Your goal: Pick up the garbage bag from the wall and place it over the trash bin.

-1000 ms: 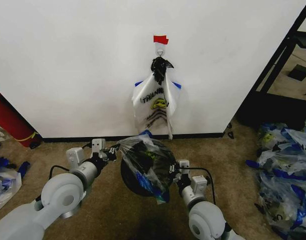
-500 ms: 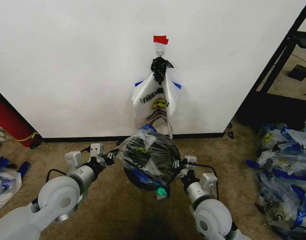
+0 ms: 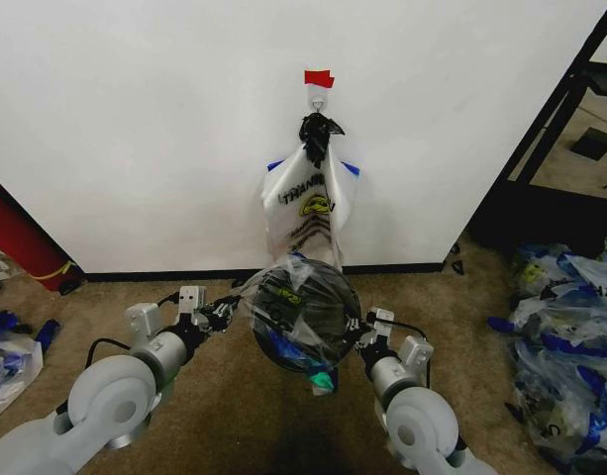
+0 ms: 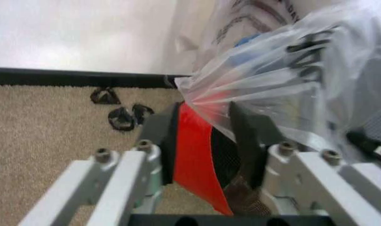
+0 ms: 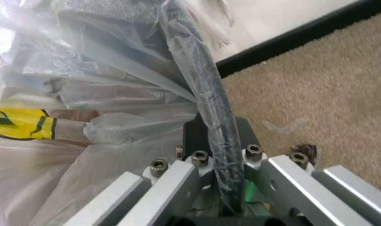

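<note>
White wall (image 3: 135, 119) behind, garbage bag (image 3: 301, 315) now stretched lower and wider over trash bin (image 3: 328, 297) than a second ago, left end effector (image 3: 224, 310) opening and right end effector (image 3: 358, 335) clamped on bag's edge, bin otherwise holding nothing discernible

2 grippers (image 3: 227, 310) (image 3: 360, 336), 1 trash bin (image 3: 328, 302), 1 garbage bag (image 3: 283, 287), 1 hanging bag (image 3: 308, 208)

white bag (image 3: 311, 208), possibly bag heap (image 3: 570, 336)

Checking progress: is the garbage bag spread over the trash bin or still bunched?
Spread. The garbage bag is stretched across the trash bin, held by the right claw while the left claw opens.
</note>
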{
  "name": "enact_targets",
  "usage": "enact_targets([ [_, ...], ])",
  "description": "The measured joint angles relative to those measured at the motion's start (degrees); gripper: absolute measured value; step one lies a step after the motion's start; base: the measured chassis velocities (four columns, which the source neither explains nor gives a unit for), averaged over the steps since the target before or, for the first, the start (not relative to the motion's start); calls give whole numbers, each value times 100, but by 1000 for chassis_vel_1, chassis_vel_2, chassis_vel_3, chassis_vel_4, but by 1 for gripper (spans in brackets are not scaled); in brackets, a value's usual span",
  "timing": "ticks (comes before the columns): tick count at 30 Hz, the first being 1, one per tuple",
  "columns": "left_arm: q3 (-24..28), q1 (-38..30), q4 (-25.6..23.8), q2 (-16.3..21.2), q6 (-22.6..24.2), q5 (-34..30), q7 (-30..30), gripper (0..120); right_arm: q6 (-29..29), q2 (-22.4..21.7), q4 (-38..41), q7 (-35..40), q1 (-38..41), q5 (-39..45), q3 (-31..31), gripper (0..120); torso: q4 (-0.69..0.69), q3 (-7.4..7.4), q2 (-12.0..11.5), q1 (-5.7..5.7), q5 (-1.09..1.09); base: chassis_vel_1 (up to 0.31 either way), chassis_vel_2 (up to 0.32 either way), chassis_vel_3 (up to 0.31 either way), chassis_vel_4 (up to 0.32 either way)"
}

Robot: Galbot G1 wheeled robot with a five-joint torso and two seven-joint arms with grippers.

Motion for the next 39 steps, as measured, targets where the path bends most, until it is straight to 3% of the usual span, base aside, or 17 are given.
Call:
enact_targets([
  [9, -188, 97, -646, -218, 71, 15, -568, 69, 19, 52, -68, 81, -10, -251, 237, 0, -2, 0, 0, 0, -1, 0, 0, 0, 0],
  [15, 187, 276, -1240, -632, 122, -404, -1206, 93, 239, 180, -197, 130, 108, -570, 274, 0, 0, 0, 0, 0, -1, 0, 0, 0, 0],
  [19, 320, 202, -1255, -819, 130, -1072, -1337, 95, 250, 228, -202, 148, 133, -601, 278, 0, -1, 0, 0, 0, 0, 0, 0, 0, 0],
  [22, 401, 112, -1255, -973, 73, -1824, -1349, 89, 249, 245, -202, 171, 142, -599, 278, 0, -2, 0, 0, 0, 0, 0, 0, 0, 0],
  [25, 454, 91, -1254, -1041, 70, -2134, -1328, 86, 240, 261, -195, 189, 144, -573, 279, 0, -2, 0, 0, 0, 0, 0, 0, 0, 0],
  [39, 1074, -125, -971, -1312, 24, -2204, -1430, 77, -178, 401, -4, 660, 197, 411, 281, 0, -2, 0, 0, 0, -1, 0, 0, 0, 0],
])
